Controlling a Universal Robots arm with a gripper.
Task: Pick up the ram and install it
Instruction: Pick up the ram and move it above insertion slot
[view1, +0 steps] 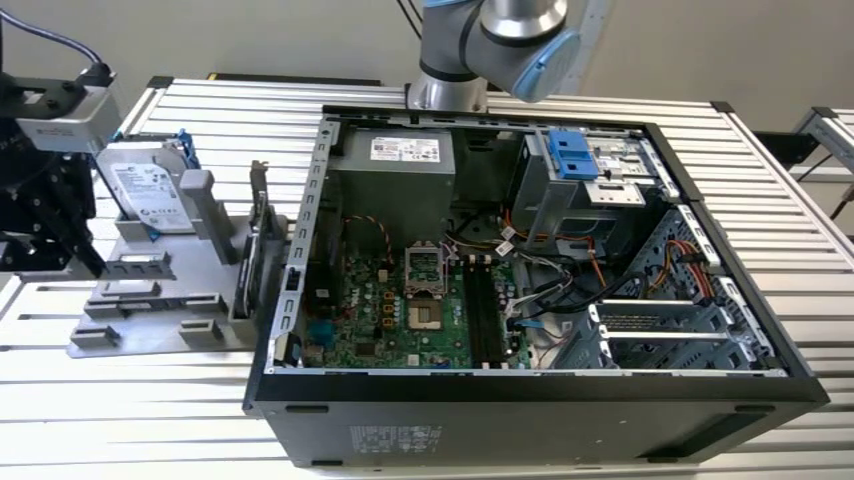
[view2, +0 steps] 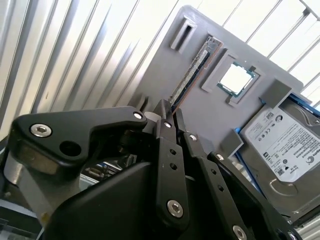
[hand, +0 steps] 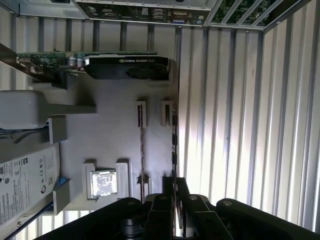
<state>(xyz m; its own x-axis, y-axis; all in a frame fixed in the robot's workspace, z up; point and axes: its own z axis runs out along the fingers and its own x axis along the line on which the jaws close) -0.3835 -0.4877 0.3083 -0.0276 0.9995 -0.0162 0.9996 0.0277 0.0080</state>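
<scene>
One ram (view2: 194, 71), on edge, held in claw (view2: 170, 108)

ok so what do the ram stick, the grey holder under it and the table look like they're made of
The ram: dark circuit board, matte, with a coppery strip along one edge. The grey holder: probably moulded or printed plastic, an even matte grey with no glare. The table: likely aluminium, ribbed silvery slats that catch bright streaks of light.

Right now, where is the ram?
In the second wrist view, the ram is on edge above the grey holder, beside the square chip, held in the gripper.
</scene>
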